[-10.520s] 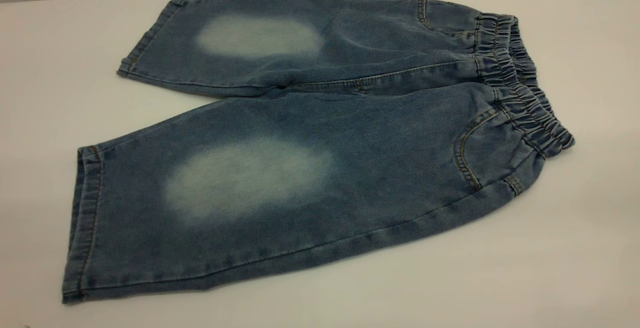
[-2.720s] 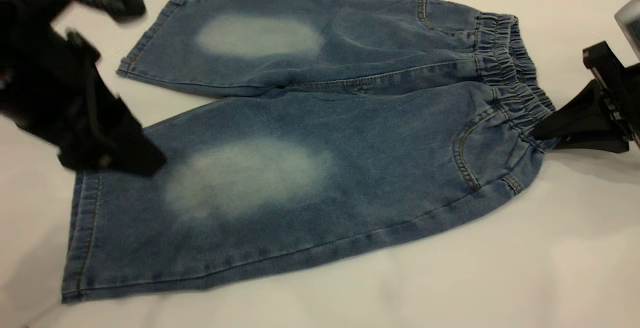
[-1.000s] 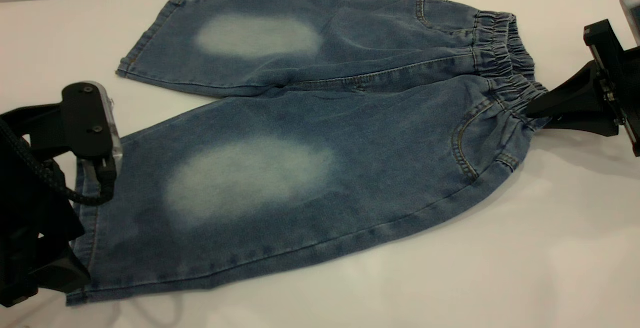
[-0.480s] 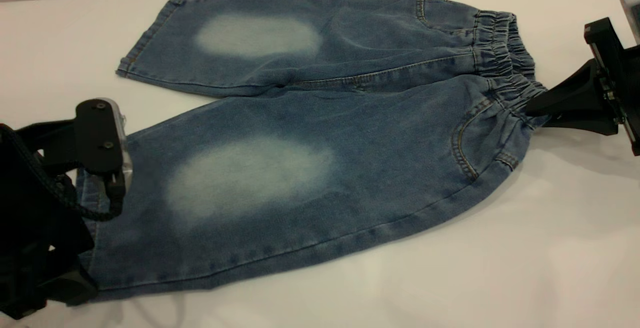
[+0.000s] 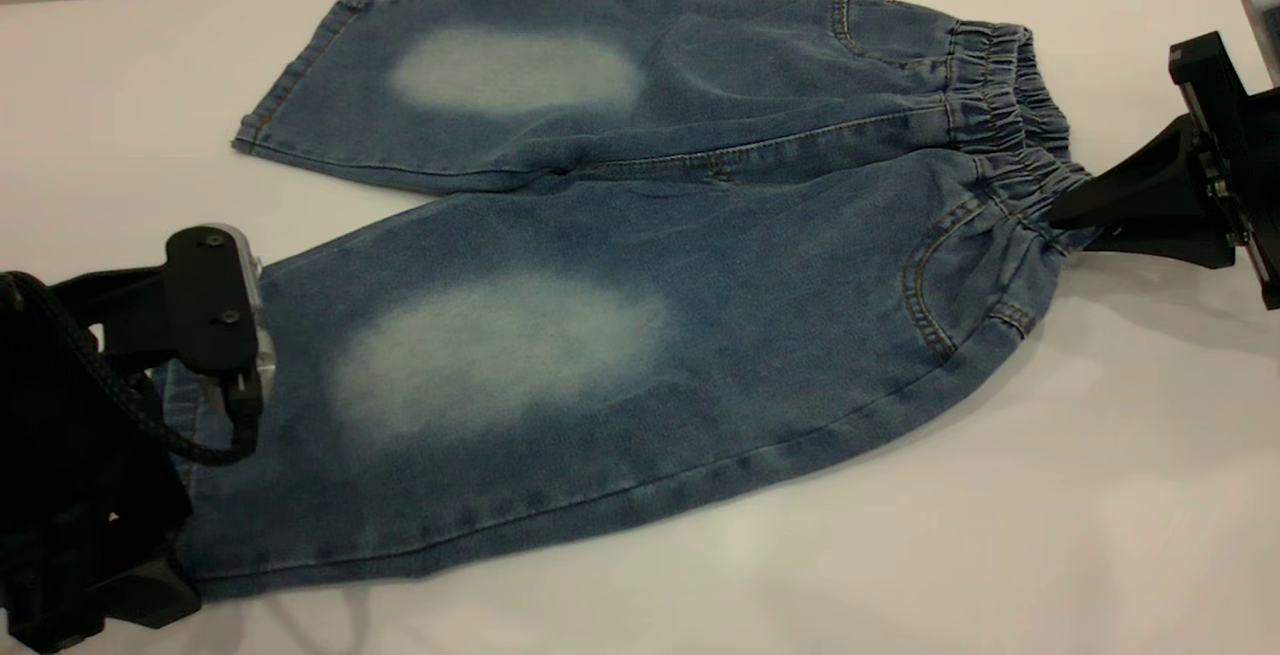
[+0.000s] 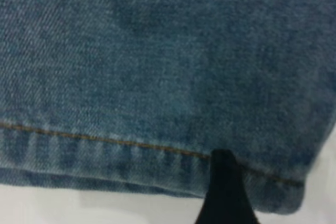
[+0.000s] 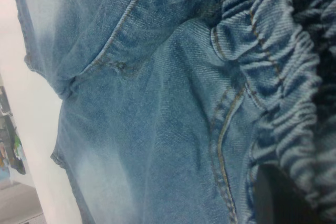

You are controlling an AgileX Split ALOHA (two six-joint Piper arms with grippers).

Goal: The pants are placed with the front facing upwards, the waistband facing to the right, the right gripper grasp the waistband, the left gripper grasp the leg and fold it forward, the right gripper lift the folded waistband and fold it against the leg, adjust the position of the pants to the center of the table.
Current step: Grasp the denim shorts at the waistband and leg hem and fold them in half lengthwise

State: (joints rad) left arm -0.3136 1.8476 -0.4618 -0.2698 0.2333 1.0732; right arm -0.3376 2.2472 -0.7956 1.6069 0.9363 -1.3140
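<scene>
Two black tools are at the pants (image 5: 620,265), which lie flat on the white surface (image 5: 1000,535) with both legs spread. At the right end, the right tool (image 5: 1075,210) pinches the crinkly waistband (image 5: 1010,125). At the left end, the left tool (image 5: 170,435) sits over the near leg's hem; I cannot tell if it is wide or closed
</scene>
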